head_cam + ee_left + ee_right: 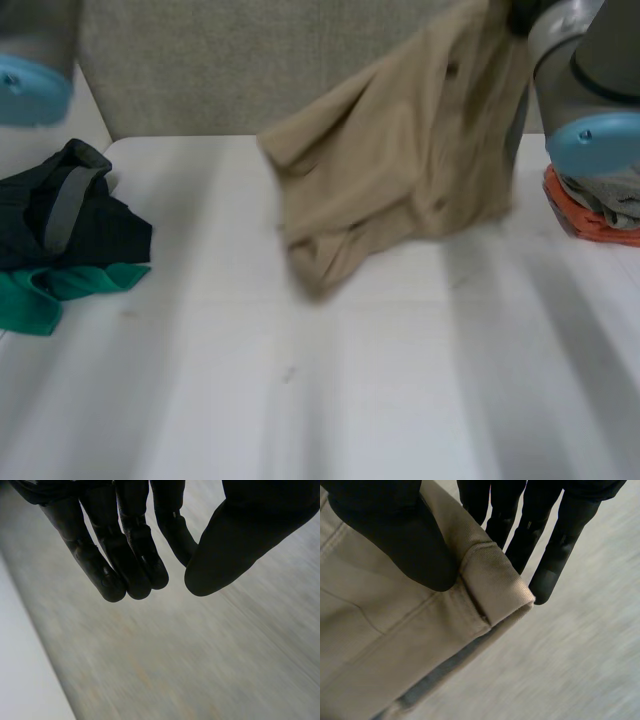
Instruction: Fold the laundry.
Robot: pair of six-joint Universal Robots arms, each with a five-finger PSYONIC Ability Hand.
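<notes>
A tan garment (400, 170) hangs in the air over the far right part of the white table (330, 400); its lowest fold hangs clear above the tabletop. My right hand (395, 535) holds a thick hemmed edge of the tan garment (490, 585), with the thumb pressing the cloth against the fingers (555, 545). My left hand (125, 555) is raised off the table with its fingers drawn in close to the thumb and nothing between them.
A pile of dark clothes (70, 215) with a green cloth (60, 290) under it lies at the table's left edge. An orange and grey bundle (600, 215) sits at the right edge, under my right arm (590, 90). A grey wall panel (200, 60) stands behind the table.
</notes>
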